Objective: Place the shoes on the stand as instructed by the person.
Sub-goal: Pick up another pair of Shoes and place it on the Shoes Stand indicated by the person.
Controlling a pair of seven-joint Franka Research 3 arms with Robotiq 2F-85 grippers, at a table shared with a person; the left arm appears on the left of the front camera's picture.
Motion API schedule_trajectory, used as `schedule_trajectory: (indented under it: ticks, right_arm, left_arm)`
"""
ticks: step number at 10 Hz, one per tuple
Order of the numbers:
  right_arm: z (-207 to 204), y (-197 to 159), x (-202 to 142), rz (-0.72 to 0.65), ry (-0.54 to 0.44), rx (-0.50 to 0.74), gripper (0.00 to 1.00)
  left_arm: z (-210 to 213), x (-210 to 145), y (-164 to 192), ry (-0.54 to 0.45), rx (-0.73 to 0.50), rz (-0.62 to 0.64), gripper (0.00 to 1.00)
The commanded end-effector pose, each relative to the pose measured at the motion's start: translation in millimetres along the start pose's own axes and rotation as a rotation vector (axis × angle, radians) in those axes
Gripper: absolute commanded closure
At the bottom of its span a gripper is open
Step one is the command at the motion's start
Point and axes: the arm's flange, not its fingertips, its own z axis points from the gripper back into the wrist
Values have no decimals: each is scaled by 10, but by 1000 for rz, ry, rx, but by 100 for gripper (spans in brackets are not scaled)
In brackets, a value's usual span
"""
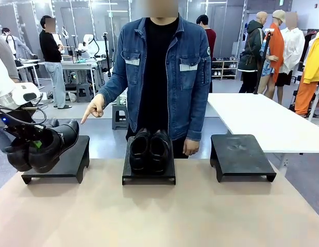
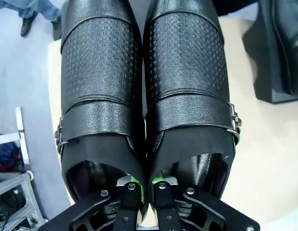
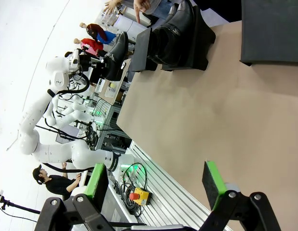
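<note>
- The left pincer hangs over the left end of the bench, pinching a pair of glossy black dress shoes by their inner edges at the heel openings.
- In the left wrist view the green-padded fingertips are pressed close together between the two shoes of the held pair, one in each opening, clamping the two inner walls side by side; textured panels and buckled straps run across the uppers.
- The held pair is tilted, toes raised toward the person, heels low, above the near left corner of the left stand; whether the soles touch the stand I cannot tell.
- A second pair of black shoes sits on the middle stand, toes toward the person.
- The right stand is a low black platform at the right end of the bench.
- The person in a blue denim jacket stands at the far side behind the middle stand; one hand points a finger down toward the left stand, the other hand hangs beside the middle stand.
- The right pincer is spread wide, its green pads well apart, above the bare bench, holding nothing.
</note>
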Motion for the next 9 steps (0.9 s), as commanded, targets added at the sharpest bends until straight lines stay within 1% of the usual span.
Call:
schedule_trajectory:
  ticks: [1,2,3,5,9]
  right_arm:
    - [4,10,2,13,-4,7,0]
    - [4,10,2,13,-4,7,0]
    - [4,10,2,13,-4,7,0]
    - [4,10,2,13,-4,7,0]
    - [4,10,2,13,-4,7,0]
  left_arm:
    - [-64,277,125,-80,47,6,93]
    - [-126,353,152,-112,12,-16,93]
    - [-208,440,158,-166,54,-25,93]
    - [-384,599,185,-179,52,-7,93]
    - [-716,690,186,-172,47,29,93]
